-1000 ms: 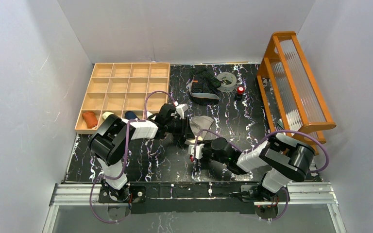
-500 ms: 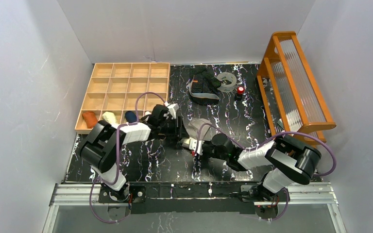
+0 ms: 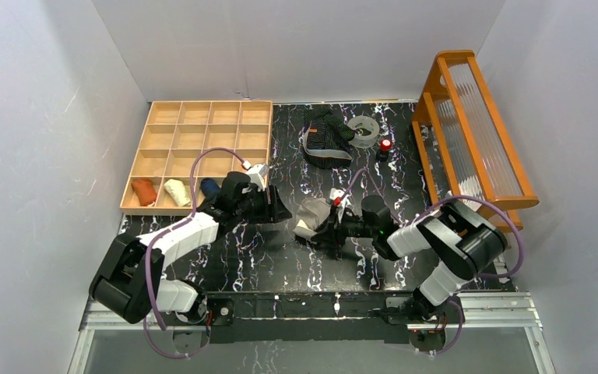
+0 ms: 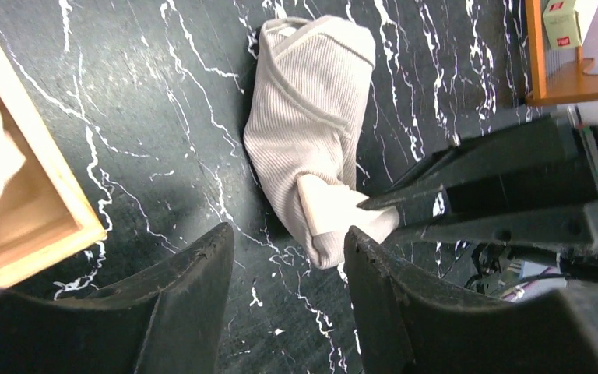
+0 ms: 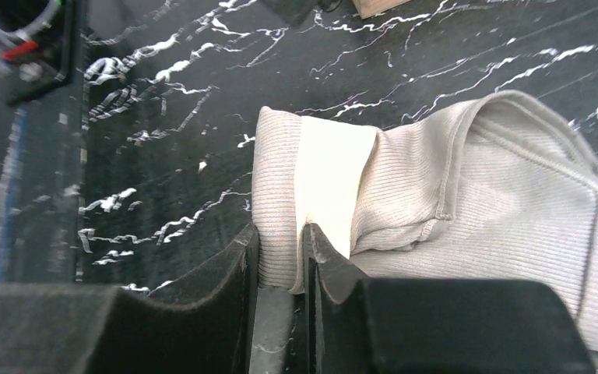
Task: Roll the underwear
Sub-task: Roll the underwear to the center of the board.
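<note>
since before, my left gripper point(image 4: 288, 238) backs off open; my right gripper point(image 5: 282, 238), nearer, pinches the folded end of the beige underwear point(image 5: 475, 179).

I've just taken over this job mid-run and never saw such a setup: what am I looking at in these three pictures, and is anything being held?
A left arm and a right arm stand at the near edge of the table, each ending in a two-finger gripper. The wide picture looks down from above; the other two come from wrist cameras. On the table lie partly folded beige underwear and striped underwear beside a tape ring; a wooden tray sits left, an orange rack right. The right gripper pinches the beige underwear's edge; the left gripper is open and empty.
</note>
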Robot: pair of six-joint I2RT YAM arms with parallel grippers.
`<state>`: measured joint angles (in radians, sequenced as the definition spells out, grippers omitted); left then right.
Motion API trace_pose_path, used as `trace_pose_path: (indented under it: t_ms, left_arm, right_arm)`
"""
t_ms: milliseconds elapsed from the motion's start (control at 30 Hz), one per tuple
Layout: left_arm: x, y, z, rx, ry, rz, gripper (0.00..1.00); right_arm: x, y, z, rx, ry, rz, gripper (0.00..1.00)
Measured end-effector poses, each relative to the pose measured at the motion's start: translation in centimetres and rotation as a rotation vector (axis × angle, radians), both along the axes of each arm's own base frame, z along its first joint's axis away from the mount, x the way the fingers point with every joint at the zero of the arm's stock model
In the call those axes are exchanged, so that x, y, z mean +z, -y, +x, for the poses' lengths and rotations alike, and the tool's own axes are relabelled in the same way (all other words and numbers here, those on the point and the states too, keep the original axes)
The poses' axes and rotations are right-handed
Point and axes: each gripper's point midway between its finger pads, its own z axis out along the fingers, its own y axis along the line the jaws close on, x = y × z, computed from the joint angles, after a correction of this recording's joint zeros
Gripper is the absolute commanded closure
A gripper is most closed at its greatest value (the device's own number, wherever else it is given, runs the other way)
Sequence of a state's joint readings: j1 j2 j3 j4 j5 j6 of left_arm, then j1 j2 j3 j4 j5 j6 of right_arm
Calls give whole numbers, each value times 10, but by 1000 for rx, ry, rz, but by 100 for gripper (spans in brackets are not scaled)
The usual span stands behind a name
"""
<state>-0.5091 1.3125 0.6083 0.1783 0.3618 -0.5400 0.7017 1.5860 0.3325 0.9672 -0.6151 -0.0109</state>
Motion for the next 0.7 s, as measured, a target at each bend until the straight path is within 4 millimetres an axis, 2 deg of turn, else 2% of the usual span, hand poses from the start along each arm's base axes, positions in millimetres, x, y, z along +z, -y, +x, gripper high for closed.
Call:
trace_pose_path:
  t_ms: [233,367,500,600,700]
  left_arm:
    - [-11,3,-19,-84,-16,-24,47]
    - [-12,8,-26,-152,20,-54,44]
    - [-8,15,-28,-232,85,-83,42]
    - [-20,22,-28,-270,82,-65,41]
    - [-32,35,-24,-308,74,-30,37]
  right_arm:
    - [1,11,0,-16,-332,120,97]
    - [-3,17,5,-50,-577,176,99]
    - [-8,16,17,-102,-813,186,99]
    - [-13,13,31,-142,-906,142,98]
    - [-24,22,41,-220,-1024,94,96]
